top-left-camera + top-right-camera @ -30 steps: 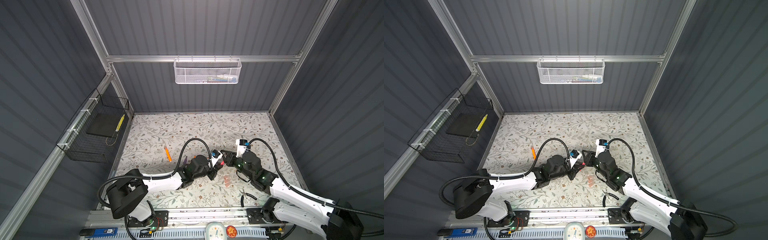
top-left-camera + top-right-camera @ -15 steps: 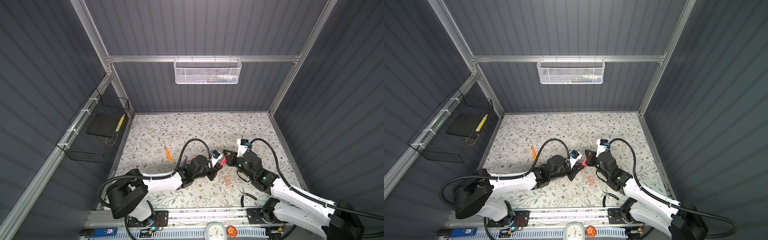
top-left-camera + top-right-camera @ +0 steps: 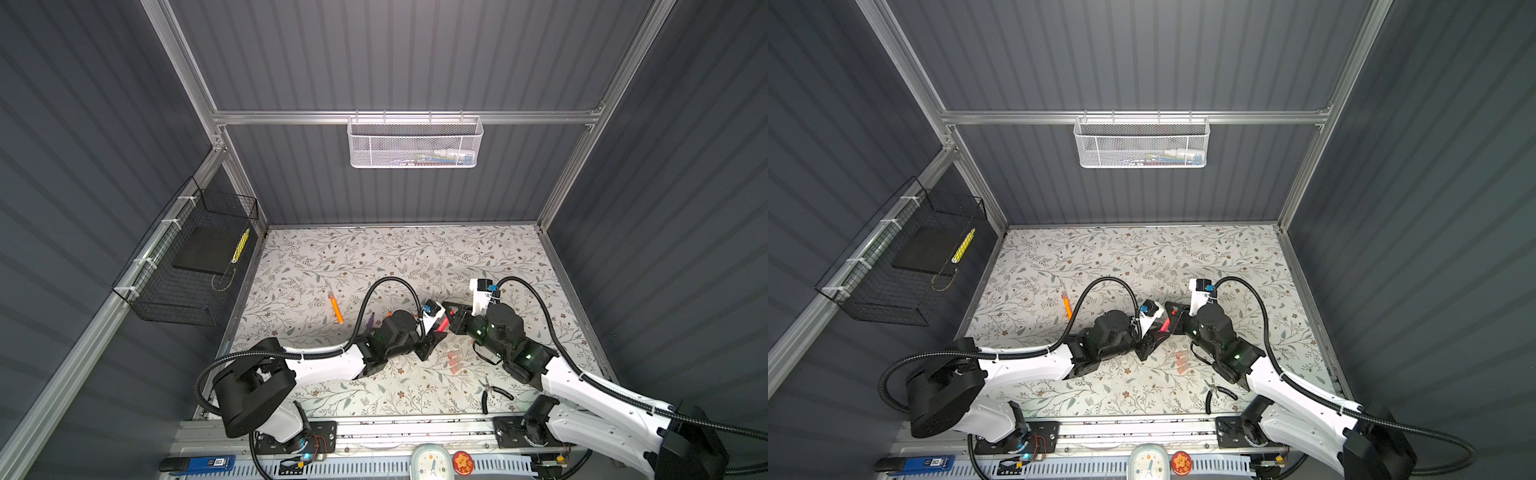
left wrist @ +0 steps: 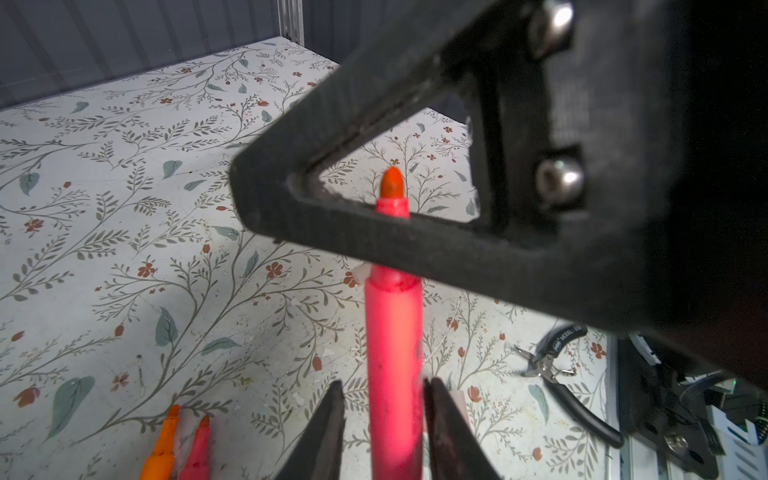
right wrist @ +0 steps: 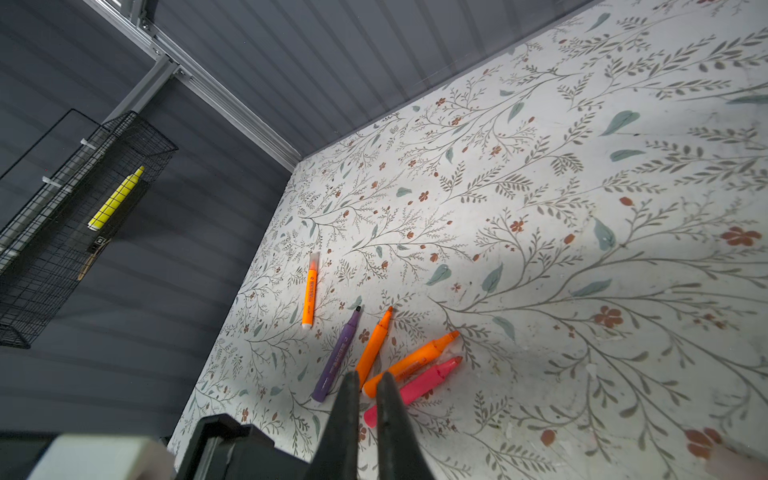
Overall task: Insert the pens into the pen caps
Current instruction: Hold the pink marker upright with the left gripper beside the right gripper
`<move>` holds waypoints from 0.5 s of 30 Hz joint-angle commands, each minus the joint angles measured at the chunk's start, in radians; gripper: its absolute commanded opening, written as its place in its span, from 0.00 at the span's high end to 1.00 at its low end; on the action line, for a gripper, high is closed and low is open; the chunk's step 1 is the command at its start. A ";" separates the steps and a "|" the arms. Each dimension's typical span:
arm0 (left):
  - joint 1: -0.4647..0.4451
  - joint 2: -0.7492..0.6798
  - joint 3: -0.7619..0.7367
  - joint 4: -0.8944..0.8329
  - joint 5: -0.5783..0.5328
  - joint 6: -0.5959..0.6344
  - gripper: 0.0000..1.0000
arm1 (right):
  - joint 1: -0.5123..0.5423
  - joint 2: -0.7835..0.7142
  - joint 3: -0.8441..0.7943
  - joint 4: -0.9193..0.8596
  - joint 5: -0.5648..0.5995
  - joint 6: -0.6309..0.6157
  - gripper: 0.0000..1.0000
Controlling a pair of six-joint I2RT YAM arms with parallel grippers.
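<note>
The pink pen (image 4: 393, 332) is held off the table (image 4: 124, 208) between both grippers, its tip free for the caps (image 3: 454, 356). The left gripper (image 4: 384, 382) has its fingers slightly spread beside the barrel. The right gripper (image 5: 368, 379) pinches near the tip, I think to take it over.

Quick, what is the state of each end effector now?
Left end effector: open, loosely around the pink pen.
Right end effector: closed on that pen near its tip.

Pink-red pen (image 4: 392, 353), purple pen (image 5: 337, 357) and orange pen (image 5: 309, 297) against floral white tabletop (image 5: 582, 187)
</note>
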 commanded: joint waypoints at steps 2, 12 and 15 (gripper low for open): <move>-0.004 0.001 0.028 0.014 -0.021 0.002 0.63 | 0.004 0.009 -0.007 0.035 -0.038 0.011 1.00; -0.005 0.023 0.050 -0.006 0.003 0.009 0.65 | 0.005 -0.014 -0.011 0.026 -0.017 0.004 1.00; -0.004 0.037 0.062 -0.018 0.012 0.011 0.63 | 0.005 -0.033 -0.014 0.015 -0.005 0.001 1.00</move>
